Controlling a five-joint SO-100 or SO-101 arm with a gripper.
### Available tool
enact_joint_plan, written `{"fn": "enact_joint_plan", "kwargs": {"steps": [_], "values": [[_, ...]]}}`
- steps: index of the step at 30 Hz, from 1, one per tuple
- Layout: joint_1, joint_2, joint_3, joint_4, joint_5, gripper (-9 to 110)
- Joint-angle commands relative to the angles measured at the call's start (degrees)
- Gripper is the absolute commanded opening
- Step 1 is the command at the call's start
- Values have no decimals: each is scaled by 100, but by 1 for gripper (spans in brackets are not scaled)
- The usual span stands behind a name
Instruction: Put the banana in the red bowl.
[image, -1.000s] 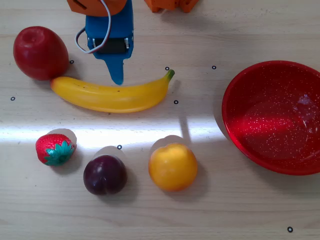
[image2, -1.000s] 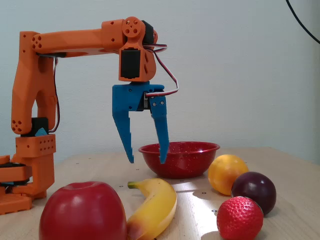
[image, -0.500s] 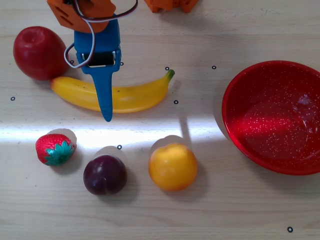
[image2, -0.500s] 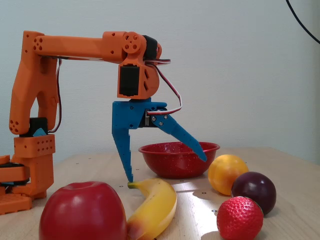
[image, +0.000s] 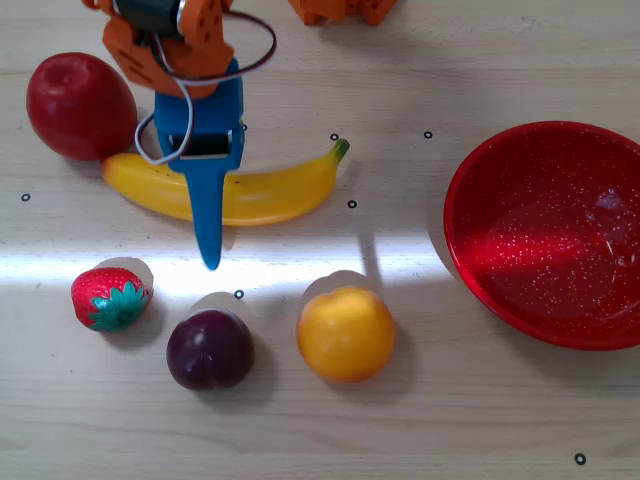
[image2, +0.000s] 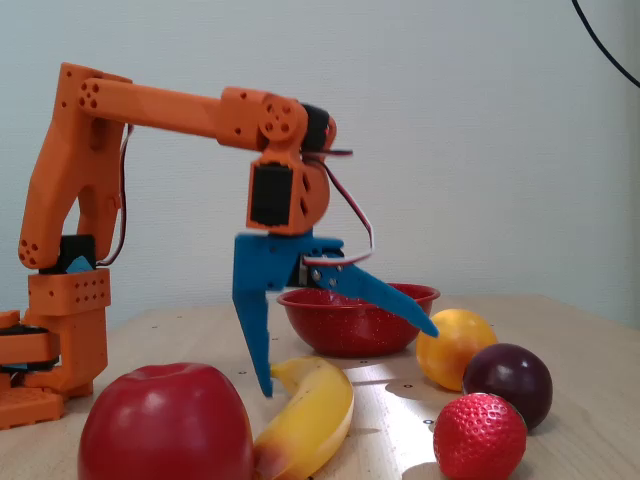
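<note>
While the long yellow plastic banana (image: 232, 188) lies flat on the pale wooden counter (image: 400, 430), the blue two-finger end effector (image2: 345, 355) on the orange arm has come lower than it was a second ago. Back then its fingers hung close together, high above the fruit. Now they are spread wide open. In the fixed view, one finger points straight down beside the banana's green stem end, and the other sticks out toward the round orange-yellow fruit (image2: 455, 347). In the overhead view, the end effector sits across the middle of the banana.

It holds nothing yet. The banana is just beside the dark red apple (image: 80, 105) at the left of the overhead view. The big shiny red bowl (image: 555, 235) with white speckles is well apart, at the right, and it is empty.

This looks like getting ready to grab. The fingers likely need to go down a bit more, one on each side of the banana, then squeeze.
</note>
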Motion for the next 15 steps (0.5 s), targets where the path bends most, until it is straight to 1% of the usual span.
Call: {"fn": "enact_joint_plan", "kwargs": {"steps": [1, 15], "values": [[158, 237, -211, -105, -176, 64], [308, -721, -879, -334, -387, 64]]}}
